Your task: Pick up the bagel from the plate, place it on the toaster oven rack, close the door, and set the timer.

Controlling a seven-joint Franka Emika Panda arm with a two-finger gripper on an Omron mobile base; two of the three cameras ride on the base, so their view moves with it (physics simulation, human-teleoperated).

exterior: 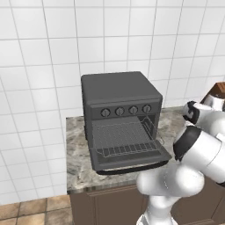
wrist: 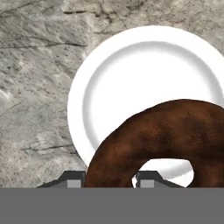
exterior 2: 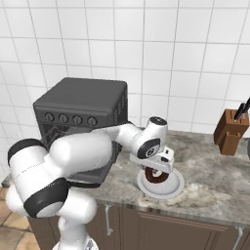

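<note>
With the gripper [wrist: 107,178] pinched across one side of the bagel [wrist: 162,140], over the plate [exterior 2: 160,187] near the counter's front edge, lift straight up before you swing toward the toaster oven rack [exterior: 123,138]; the door [exterior: 132,160] hangs open.

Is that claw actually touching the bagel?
Touching. The hand view shows the gripper fingertips pressed against either side of the bagel ring, above the plate.

Dark brown bagel [wrist: 166,131] over white plate [wrist: 109,74], door [exterior: 132,157] down
</note>
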